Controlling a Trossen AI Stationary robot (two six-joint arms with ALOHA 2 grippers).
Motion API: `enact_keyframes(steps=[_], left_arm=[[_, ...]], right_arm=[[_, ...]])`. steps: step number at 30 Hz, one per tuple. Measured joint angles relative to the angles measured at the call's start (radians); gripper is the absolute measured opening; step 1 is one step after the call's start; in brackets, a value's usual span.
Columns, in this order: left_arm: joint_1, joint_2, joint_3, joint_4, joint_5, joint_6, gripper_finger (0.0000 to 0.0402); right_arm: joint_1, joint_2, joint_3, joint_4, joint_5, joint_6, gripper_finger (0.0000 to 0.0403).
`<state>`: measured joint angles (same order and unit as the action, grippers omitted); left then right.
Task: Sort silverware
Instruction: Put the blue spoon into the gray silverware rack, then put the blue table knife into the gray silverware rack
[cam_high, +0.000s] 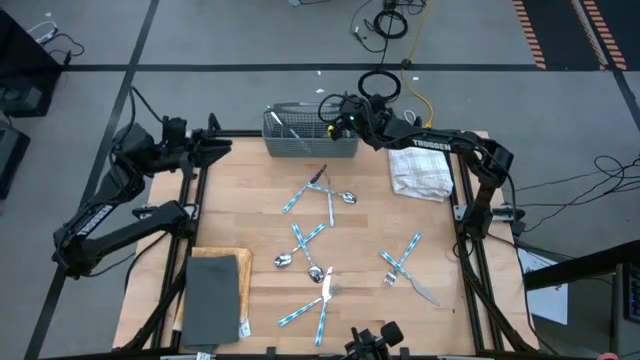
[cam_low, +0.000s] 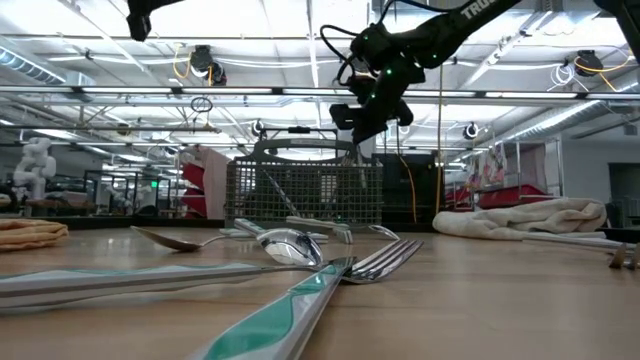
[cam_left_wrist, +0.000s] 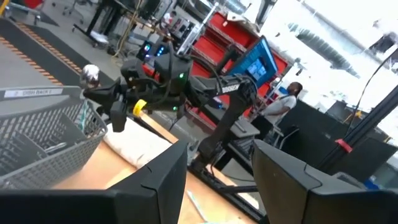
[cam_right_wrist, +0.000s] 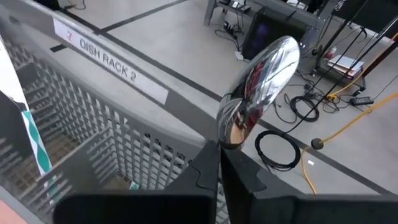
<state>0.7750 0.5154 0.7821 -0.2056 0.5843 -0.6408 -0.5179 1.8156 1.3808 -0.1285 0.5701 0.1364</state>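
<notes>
Right gripper (cam_right_wrist: 219, 163) pinches a shiny spoon (cam_right_wrist: 264, 74) over the grey mesh basket (cam_high: 308, 135) at table's far edge; handle hidden. Left gripper (cam_left_wrist: 217, 180) spread, empty, far-left corner.

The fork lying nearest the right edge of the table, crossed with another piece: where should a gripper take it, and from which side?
Best guess: grip the fork on its patterned handle end nearest the white cloth, coming straight down from above. It lies flat, and that end sticks out clear, away from the point where it crosses the other piece. Closing across the narrow handle should avoid nudging the knife beside the tines.
</notes>
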Motion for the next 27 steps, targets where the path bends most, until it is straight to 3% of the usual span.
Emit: enact_keyframes(steps=[11,16,19,23,27], left_arm=[[0.000,-0.016,-0.002,0.005,-0.019,-0.033,0.0183],[-0.001,-0.020,-0.002,-0.023,-0.010,-0.034,0.0183],[-0.001,-0.024,-0.002,-0.027,0.051,-0.034,0.0183],[-0.001,-0.028,-0.002,0.007,0.145,-0.073,0.0183],[-0.001,-0.028,-0.002,0.030,0.126,-0.154,0.0183]], right_arm=[[0.003,-0.026,0.000,-0.094,0.000,0.000,0.0099],[0.010,-0.123,-0.001,-0.096,0.003,-0.064,0.0117],[0.014,-0.217,-0.001,-0.113,-0.027,-0.110,0.0121],[0.015,-0.359,-0.001,-0.179,-0.291,-0.144,0.0121],[0.030,-0.463,0.000,-0.349,-0.579,-0.080,0.0121]])
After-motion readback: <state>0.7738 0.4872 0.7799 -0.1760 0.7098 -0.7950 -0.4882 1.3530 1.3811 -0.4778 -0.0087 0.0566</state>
